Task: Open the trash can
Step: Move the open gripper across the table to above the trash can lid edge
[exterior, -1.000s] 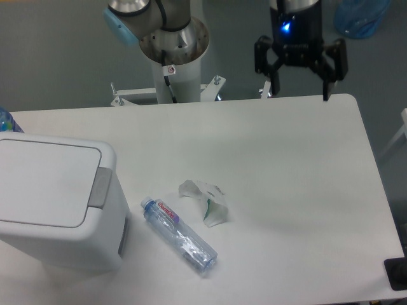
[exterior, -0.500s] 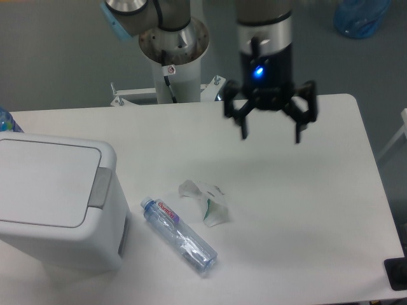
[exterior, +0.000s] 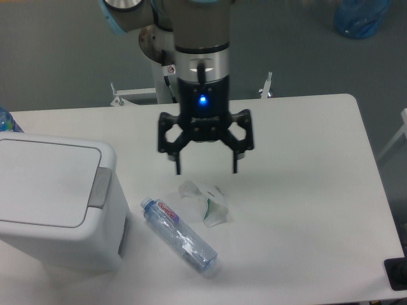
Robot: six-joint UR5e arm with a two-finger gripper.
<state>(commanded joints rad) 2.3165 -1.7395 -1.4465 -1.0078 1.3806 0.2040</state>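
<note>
I've got the gripper [exterior: 205,170] with fingers spread wide, holding nothing, above the crumpled wrapper [exterior: 205,201]; the trash can [exterior: 57,203] sits at the table's left edge, lid shut. Risk: descending here snags wrapper or bottle [exterior: 179,234] (the wrapper lies below me, the bottle nearer the grey push tab [exterior: 100,187]); half a second ago it was further right.

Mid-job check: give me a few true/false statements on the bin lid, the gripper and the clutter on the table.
1. The trash can lid is shut. True.
2. The gripper is closed on the bottle. False: it is open and holds nothing.
3. The bottle lies on its side. True.
4. The gripper touches the grey push tab. False: it is off to the tab's right, above the crumpled wrapper.
</note>
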